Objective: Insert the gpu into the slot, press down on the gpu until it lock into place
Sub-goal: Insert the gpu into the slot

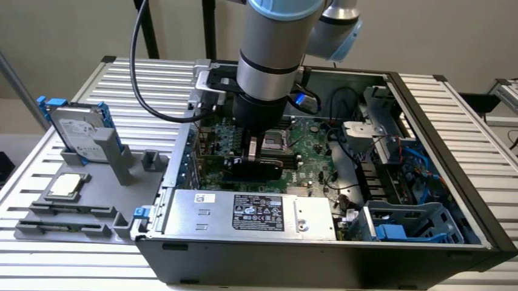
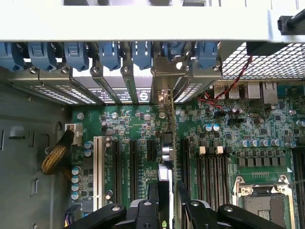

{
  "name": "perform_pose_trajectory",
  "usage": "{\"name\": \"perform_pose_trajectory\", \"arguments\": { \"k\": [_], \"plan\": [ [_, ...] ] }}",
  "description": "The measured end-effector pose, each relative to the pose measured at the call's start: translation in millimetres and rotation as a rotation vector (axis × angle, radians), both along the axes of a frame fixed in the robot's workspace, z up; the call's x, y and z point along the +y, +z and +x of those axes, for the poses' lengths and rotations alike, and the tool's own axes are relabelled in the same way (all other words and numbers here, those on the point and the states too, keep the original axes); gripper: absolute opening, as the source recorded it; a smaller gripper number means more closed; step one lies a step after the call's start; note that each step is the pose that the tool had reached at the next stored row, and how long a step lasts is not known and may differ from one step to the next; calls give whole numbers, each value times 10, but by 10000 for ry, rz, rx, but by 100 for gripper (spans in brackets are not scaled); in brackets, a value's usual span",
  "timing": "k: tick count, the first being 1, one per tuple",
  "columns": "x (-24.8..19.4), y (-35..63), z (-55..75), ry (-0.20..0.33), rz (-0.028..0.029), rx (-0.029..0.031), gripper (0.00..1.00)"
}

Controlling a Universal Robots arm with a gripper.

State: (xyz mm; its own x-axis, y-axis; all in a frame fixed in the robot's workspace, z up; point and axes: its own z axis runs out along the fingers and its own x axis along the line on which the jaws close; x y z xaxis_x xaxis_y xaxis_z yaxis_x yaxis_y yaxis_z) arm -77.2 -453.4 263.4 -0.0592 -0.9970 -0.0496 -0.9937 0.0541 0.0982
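- The gripper [image 1: 252,159] hung low inside the open computer case [image 1: 453,182], over the green motherboard [image 1: 312,173], and was clenched on the gpu [image 1: 252,168], a thin black card held edge-on between its fingers.
- In the wrist view the gripper [image 2: 167,205] had its two dark fingers [image 2: 143,210] closed on the card, and the gpu [image 2: 165,162] ran away from it toward the case's rear wall, with its metal end bracket [image 2: 164,78] standing among the blue card clips [image 2: 109,52].
- Relative to the motherboard, the gpu stood upright on its long edge, in line with the expansion connectors; the slot itself lay under the card and could not be made out.
- A white slot [image 2: 98,164] and several black slots [image 2: 116,164] lay on the motherboard just beside the gpu, and the black memory slots [image 2: 209,174] lay on its other side, near the CPU socket [image 2: 259,198].
- The power supply [image 1: 251,212] sat at the motherboard's near edge in the exterior view.
- Outside the case, well apart from the motherboard, a hard drive [image 1: 77,127] with blue rails stood in a grey fixture [image 1: 89,200] on the table [image 1: 73,260], with a CPU chip [image 1: 67,185] beside it.
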Motion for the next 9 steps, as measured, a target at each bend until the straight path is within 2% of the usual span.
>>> {"name": "perform_pose_trajectory", "arguments": {
  "k": [9],
  "plan": [
    [5, 0, 3, -38, -17, 13, 26]
  ]
}}
